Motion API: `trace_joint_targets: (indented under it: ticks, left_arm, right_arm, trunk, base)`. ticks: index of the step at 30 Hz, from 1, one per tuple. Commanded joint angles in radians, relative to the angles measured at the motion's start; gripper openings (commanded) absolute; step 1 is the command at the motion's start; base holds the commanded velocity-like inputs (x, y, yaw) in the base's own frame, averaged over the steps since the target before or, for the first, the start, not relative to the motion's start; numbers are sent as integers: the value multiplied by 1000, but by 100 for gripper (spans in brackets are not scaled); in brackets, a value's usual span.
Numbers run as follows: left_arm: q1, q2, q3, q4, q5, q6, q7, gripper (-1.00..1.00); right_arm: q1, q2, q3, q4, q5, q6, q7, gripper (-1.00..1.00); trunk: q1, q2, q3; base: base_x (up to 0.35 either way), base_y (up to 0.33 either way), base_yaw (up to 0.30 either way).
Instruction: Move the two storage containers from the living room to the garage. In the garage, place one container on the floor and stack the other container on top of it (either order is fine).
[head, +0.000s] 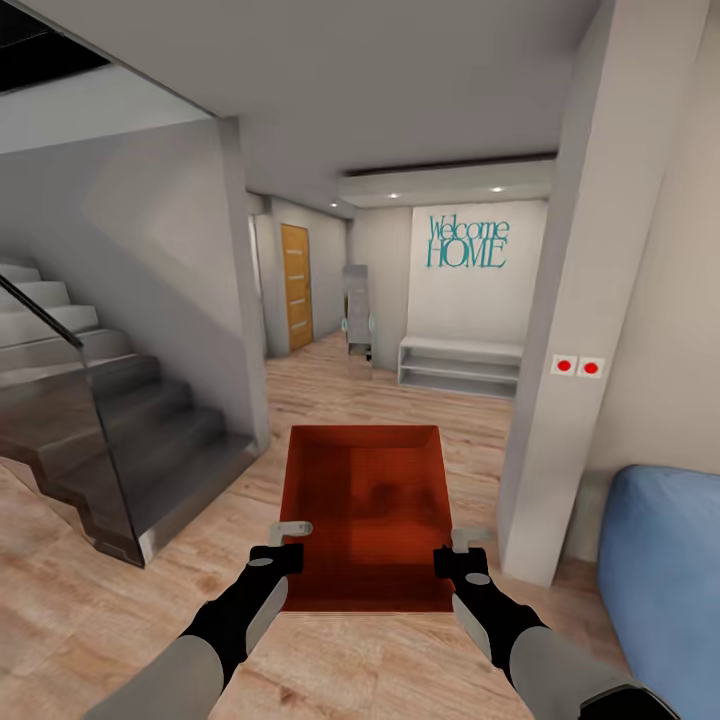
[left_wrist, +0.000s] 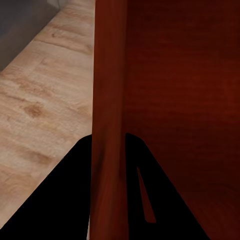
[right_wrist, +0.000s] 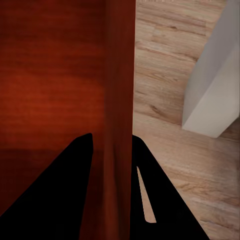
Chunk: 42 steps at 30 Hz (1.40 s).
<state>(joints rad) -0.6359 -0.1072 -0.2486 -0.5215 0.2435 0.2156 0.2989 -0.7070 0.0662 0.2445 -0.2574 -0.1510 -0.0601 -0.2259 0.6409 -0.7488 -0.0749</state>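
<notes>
Orange-red, the bin (head: 365, 515) is riding level in front of you, above the wood plank floor (head: 60, 610). Your left tool (head: 290, 545) is pinching its left wall and your right tool (head: 462, 555) its right wall, each straddling the rim, likely to keep it from tipping. You are facing a hallway with stairs (head: 90, 420), a grey pillar (head: 560, 330) and a blue sofa (head: 660, 580).

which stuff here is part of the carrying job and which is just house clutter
Job:
- storage container, orange-red, carried over the plank floor
- left gripper on its left wall
- right gripper on its right wall

Just around:
- staircase
- blue sofa
- white bench
- Welcome HOME sign
- wooden door
</notes>
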Motion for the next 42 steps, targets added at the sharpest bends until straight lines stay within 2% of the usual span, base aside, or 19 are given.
trace_joint_targets:
  ticks: [1, 24, 42]
  left_arm:
    - [-1, 0, 12, -21, 43, -38, 26, -100]
    - [-1, 0, 12, -21, 43, -37, 26, -100]
    - [-1, 0, 12, -21, 45, -36, 25, -100]
  right_arm:
    - [0, 18, -19, 3, -15, -8, -1, -100]
    - [0, 18, -19, 3, -13, -9, -1, -100]
    - [0, 18, -19, 3, -14, -10, -1, -100]
  trunk:
    - [1, -1, -2]
    - [1, -1, -2]
    - [1, -1, -2]
  base:
    - [323, -91, 0]
    - [323, -84, 0]
    - [323, -6, 0]
